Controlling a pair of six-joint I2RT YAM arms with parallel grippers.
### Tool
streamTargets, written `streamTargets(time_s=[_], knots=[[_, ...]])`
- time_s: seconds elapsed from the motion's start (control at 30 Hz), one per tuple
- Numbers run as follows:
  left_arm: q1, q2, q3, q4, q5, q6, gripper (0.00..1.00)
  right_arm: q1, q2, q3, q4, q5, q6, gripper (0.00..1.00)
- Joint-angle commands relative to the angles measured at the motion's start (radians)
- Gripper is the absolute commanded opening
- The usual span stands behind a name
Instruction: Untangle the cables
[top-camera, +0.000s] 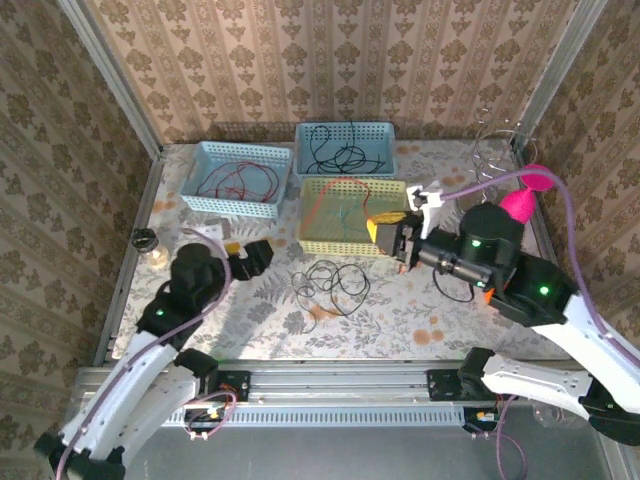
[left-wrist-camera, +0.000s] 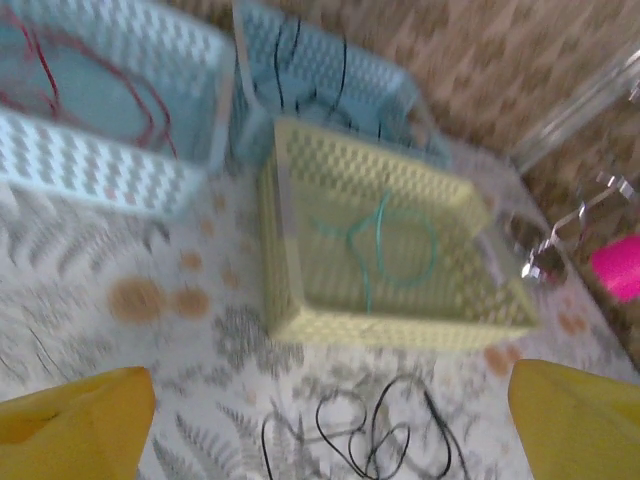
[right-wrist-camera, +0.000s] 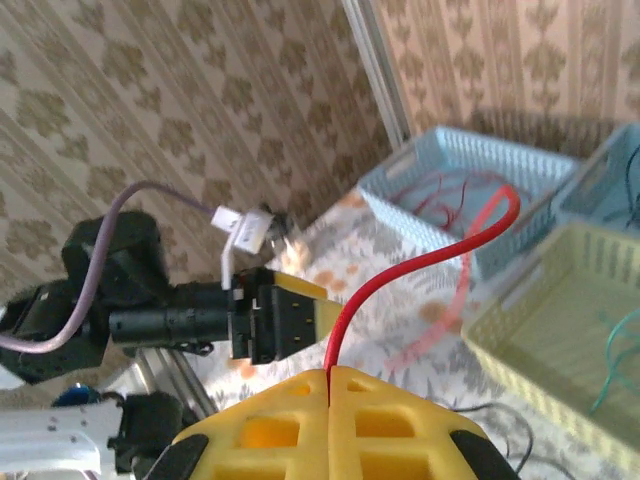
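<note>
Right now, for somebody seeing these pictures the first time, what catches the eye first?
Most striking is the thin red cable pinched in the shut yellow-fingered right tool, arching up by the pale yellow plastic lattice basket. Next comes the loose tangle of thin black cables on the floral table, just in front of that basket. Behind stand two light blue plastic baskets, the left one holding red wires, the back one black wires.

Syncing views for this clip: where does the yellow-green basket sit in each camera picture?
Top external: yellow-green basket, just above picture centre.
Left wrist: picture centre, beyond the loose black cables.
Right wrist: lower right, right of the red cable.
Shared landmark: the blue basket holding red cables, to its left in all three.
</note>
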Motion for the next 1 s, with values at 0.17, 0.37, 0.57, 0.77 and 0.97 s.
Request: streamTargets(time_s=[0.17,0.37,0.57,0.77,0.97], knots=[[0.04,0.137,0.214,0.015,0.271,0.099,0.85,-0.005,0.038,0.026,-0.051,0.027,-0.071,0.0],[-0.142,0.238,0.273,0.164,0.342,0.147,0.85,-0.006,0.042,-0.014,-0.023,0.016,-0.052,0.0],[-0.187,0.26,0.278,0.242,0.318,0.158,0.87,-0.006,0.046,-0.045,-0.011,0.005,-0.042,0.0],[-0.19,0.308,0.339,0.221,0.268,0.244,0.87,-0.007,0.071,-0.054,-0.01,-0.044,-0.028,0.0],[-0.19,0.429,0.436,0.11,0.293,0.437,0.86,-0.006,0.068,-0.052,-0.011,-0.084,-0.006,0.0]])
